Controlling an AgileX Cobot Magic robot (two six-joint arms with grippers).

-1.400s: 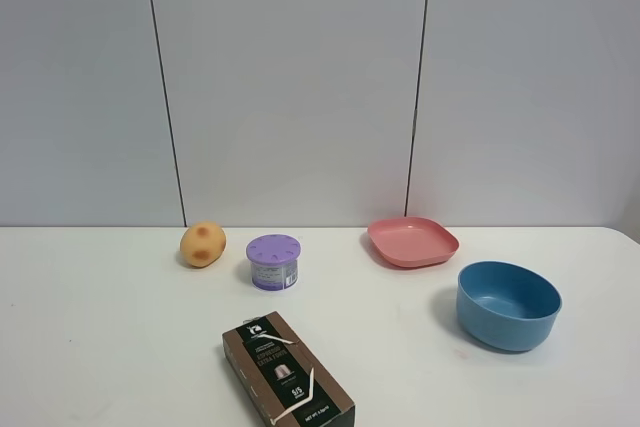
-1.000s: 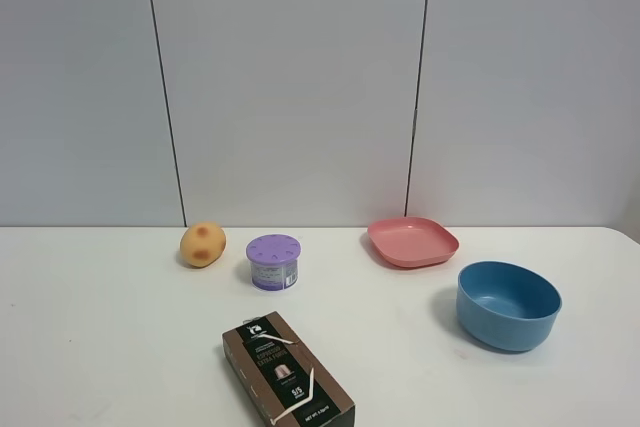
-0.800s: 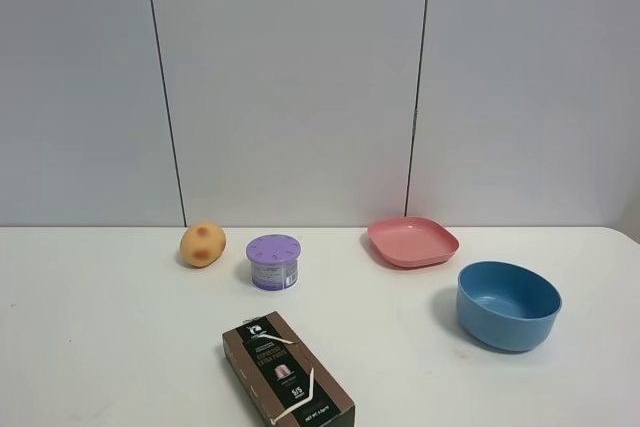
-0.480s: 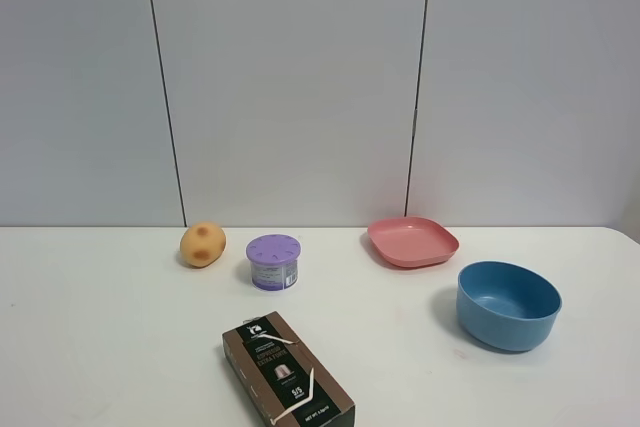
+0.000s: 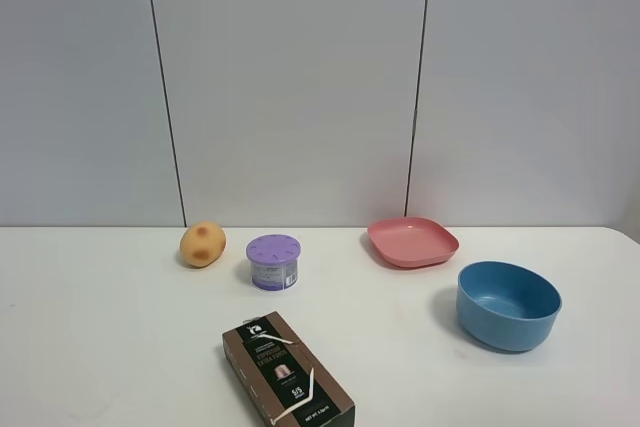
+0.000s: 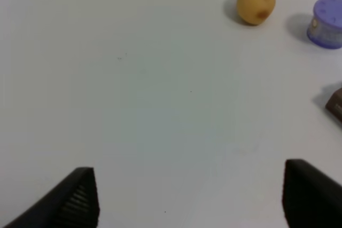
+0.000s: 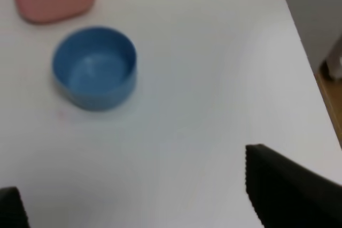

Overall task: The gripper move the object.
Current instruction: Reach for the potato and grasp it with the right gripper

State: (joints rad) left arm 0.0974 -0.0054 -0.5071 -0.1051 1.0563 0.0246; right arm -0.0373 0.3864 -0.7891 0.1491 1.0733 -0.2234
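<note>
Nothing has moved; the potato (image 5: 203, 244) sits on the bench (image 5: 100, 347) beside the purple cup (image 5: 273, 262). We judge our left gripper (image 6: 188, 166), spread wide, faces it ready to reach; the right gripper (image 7: 131, 172) is spread too.

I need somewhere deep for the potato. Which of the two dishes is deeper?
The blue bowl: tall walls, nearer the high camera. The pink plate behind it is shallow, with only a low rim.

Egg-shaped yellow-orange object (image 5: 203, 244), reddish-brown spots, on the white table (image 5: 100, 347), back left, ungripped.
</note>
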